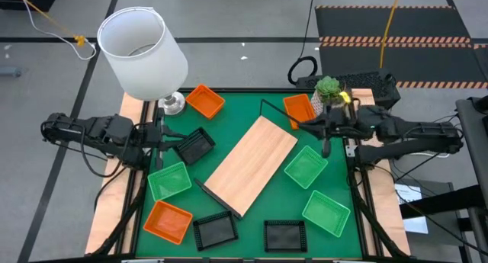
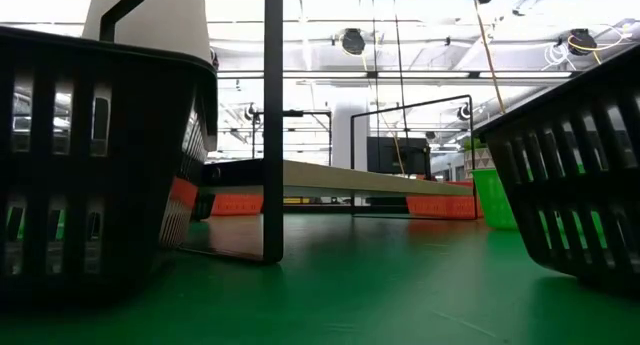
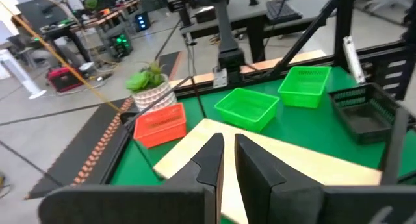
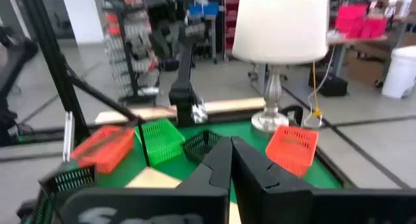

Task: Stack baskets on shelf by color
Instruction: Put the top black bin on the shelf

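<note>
1. From above, the shelf (image 1: 252, 165) lies slantwise across the middle of the green surface (image 1: 252, 217) with nothing on it, so the stacking looks not yet begun. The baskets ring it: an orange basket (image 1: 204, 101) at eleven o'clock, a black basket (image 1: 194, 146) at nine, a green basket (image 1: 169, 180) at eight, and two more green ones at three and four.
2. The left pincer (image 1: 160, 143) hangs beside that black basket, likely lining up a first pick; the right pincer (image 1: 325, 128) waits at two o'clock.
3. At table height, black basket walls fill both sides, with the shelf board low between them.
4. Past the left wrist, its fingers (image 3: 211, 160) stand a narrow slit apart, holding nothing.
5. Past the right wrist, the fingers (image 4: 218, 165) are pressed together, empty, facing the lamp (image 4: 279, 29).
</note>
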Motion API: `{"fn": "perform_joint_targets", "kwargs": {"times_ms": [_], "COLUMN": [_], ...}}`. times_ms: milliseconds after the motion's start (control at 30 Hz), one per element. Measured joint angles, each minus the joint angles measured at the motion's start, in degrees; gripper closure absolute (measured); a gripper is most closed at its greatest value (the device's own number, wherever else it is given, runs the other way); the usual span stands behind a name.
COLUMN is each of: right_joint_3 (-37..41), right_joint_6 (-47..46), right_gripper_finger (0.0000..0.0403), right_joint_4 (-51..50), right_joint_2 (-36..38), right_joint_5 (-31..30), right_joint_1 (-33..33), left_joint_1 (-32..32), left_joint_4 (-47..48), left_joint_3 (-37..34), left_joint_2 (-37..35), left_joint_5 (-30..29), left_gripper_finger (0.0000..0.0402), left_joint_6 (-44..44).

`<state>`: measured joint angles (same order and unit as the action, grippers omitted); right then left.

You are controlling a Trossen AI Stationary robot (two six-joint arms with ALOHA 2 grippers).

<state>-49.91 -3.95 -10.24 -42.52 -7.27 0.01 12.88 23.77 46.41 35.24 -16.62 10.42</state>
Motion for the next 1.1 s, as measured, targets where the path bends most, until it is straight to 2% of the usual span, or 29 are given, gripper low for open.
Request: {"fn": "perform_joint_targets", "kwargs": {"times_ms": [233,333,533,733,900,1100], "right_joint_3": [0.02,0.02,0.04,2.51,3.38,3.78], "right_joint_6": [-4.60,-5.04,-3.71,0.18,0.31,0.35], "right_gripper_finger": [0.0403,0.0403,0.0403,0.0403,0.0403,0.0403], "right_joint_4": [-2.69,-2.47,-2.42,1.73,2.26,2.25], "right_joint_2": [-2.62,-3.14,-4.18,-5.92,-6.24,-6.26], "right_joint_5": [0.00,0.02,-0.08,-0.12,-0.14,-0.17], "right_joint_1": [1.73,3.82,8.36,11.03,11.10,11.10], "left_joint_1": [0.00,0.00,0.00,0.00,0.00,-0.02], "left_joint_4": [2.60,7.06,17.41,23.57,24.18,21.28], "left_joint_3": [0.00,0.00,-0.01,-0.02,-1.93,-7.72], "left_joint_2": [0.38,1.17,5.07,9.97,13.32,15.79], "left_joint_5": [-0.04,-0.04,-0.40,-1.78,-2.92,-4.47], "left_gripper_finger": [0.0359,0.0354,0.0297,0.0240,0.0221,0.0219], "left_joint_6": [-3.83,-6.05,-13.14,-17.39,-18.50,-20.32]}}
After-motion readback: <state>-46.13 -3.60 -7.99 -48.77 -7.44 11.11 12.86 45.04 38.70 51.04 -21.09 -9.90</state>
